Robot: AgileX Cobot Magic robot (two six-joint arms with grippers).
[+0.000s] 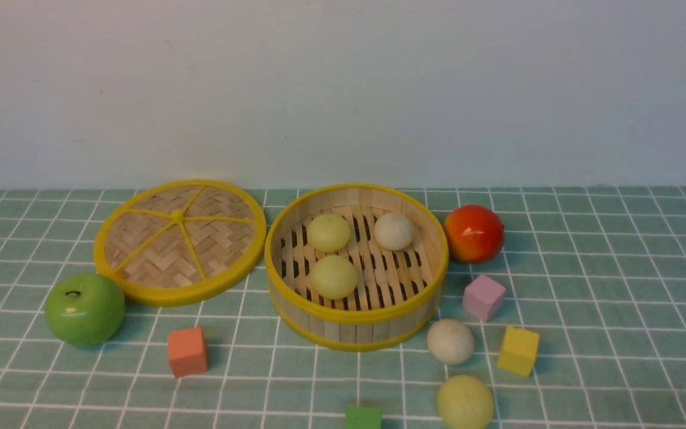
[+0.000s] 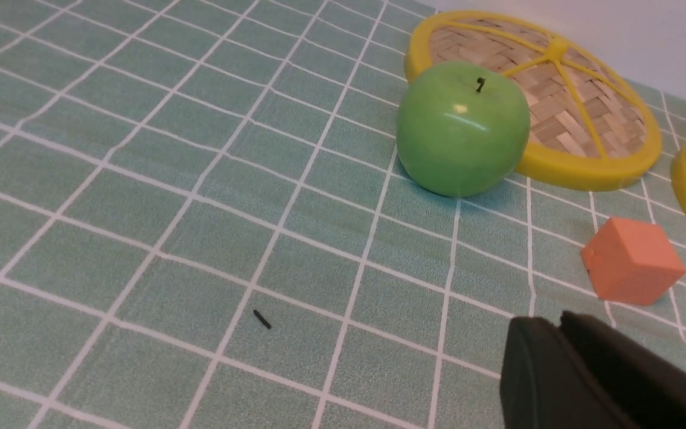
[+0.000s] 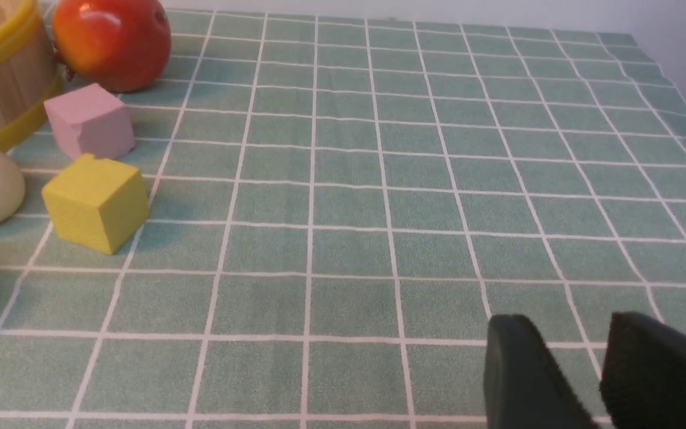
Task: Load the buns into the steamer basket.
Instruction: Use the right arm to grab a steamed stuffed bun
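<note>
Staged tabletop test area, not a working kitchen: a green cloth with a white grid (image 1: 617, 286) lies before a bare pale wall (image 1: 343, 89). Plain orange (image 1: 187, 351), pink (image 1: 483, 297) and yellow (image 1: 518, 350) cubes sit among a glossy green apple (image 1: 84, 308) and a shiny red-orange fruit (image 1: 473, 233).

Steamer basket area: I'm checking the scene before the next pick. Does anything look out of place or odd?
Nothing looks spilled or damaged. An off-white bun and a yellow-green bun sit on the cloth outside the steamer basket, not yet loaded. A tiny dark speck lies on the cloth.
</note>
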